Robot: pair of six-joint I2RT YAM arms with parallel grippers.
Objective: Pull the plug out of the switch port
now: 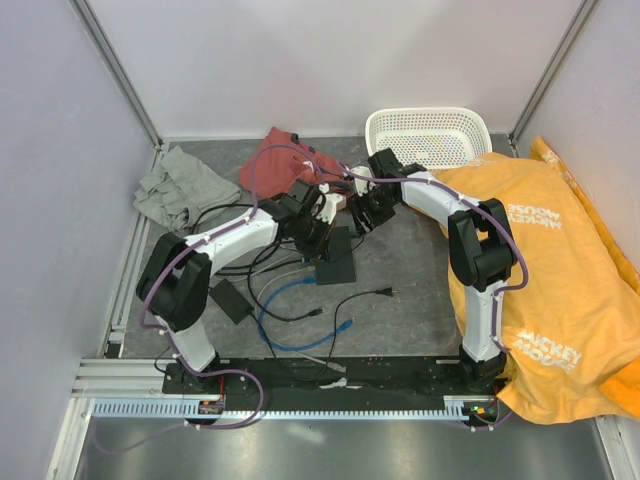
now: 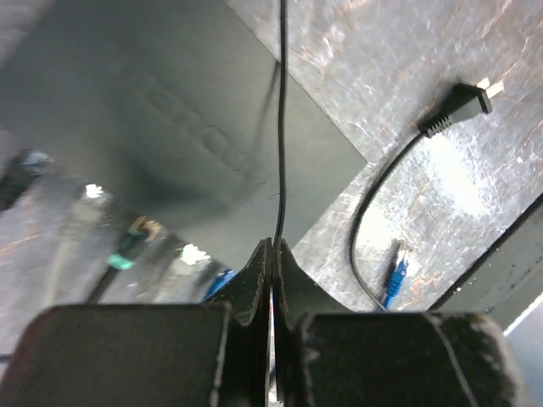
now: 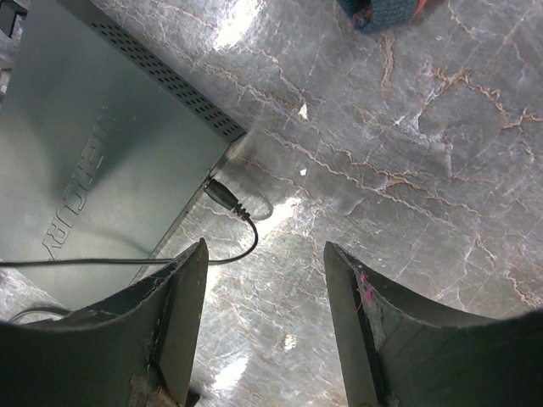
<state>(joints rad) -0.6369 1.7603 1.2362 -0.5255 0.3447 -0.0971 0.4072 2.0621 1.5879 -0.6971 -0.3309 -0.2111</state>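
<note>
- the switch (image 1: pixel 335 258) lies flat on the table (image 1: pixel 420 300), mid-table between the two wrists, with its long side running away from the arm bases.
- the plug (image 3: pixel 222 195) sits in the switch's side edge, close to a corner. its body slants out over the bare tabletop.
- the right gripper (image 3: pixel 265 253) is spread wide and holds nothing. the plug lies just ahead of the gap, nearer the finger on the left of that view, and neither finger touches it.
- from the plug, the thin black cable (image 2: pixel 281 127) curls down and runs back across the switch's top.
- the left gripper (image 2: pixel 272 248) is pinched tight on that thin black cable, with its tips over the switch's near corner. the cable rises straight from between the fingers across the dark lid.
- beside the switch, a two-prong power plug (image 2: pixel 459 100) and a blue connector (image 2: pixel 395 275) lie loose on the table.
- farther off are a white basket (image 1: pixel 430 122) and a yellow shirt (image 1: pixel 545 260) draped on the right.
</note>
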